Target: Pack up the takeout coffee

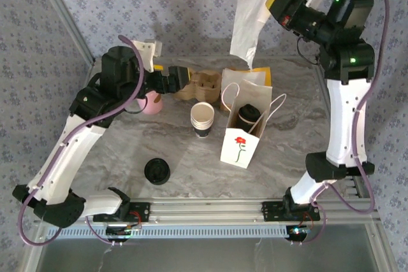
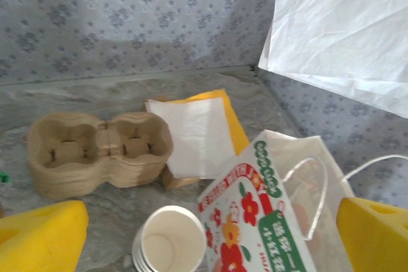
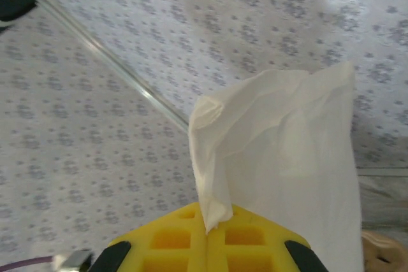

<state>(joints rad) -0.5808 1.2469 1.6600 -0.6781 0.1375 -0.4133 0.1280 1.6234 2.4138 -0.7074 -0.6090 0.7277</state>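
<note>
Clearly the takeout coffee [image 1: 248,116] is in its place: it stands upright inside the open paper bag [image 1: 241,148] near the middle of the table [image 1: 127,151], its black lid showing at the bag's mouth. The step in hand looks like adding the white sheet [image 1: 254,20] to that bag. The right gripper [image 1: 277,6] hangs high over the far side of the table, its yellow fingers [image 3: 172,240] pressed together on one corner of the sheet, so the rest droops loosely below.

To do this well, the right arm should bring the sheet's lowest corner over the bag's mouth, beside the cup and not onto its lid, and descend slowly so the limp paper feeds in and does not fold over the rim. The bag's thin handles [image 1: 271,109] stand up around the opening and could catch the sheet or the fingers; an approach from straight above seems safest. Release should wait until most of the sheet is below the rim.

The left gripper [image 1: 178,81] hovers with its jaws spread wide and nothing between them, near the cup carrier [image 1: 204,84] and the stack of white cups [image 1: 202,119]. It could steady the bag, which looks light enough to tip.
</note>
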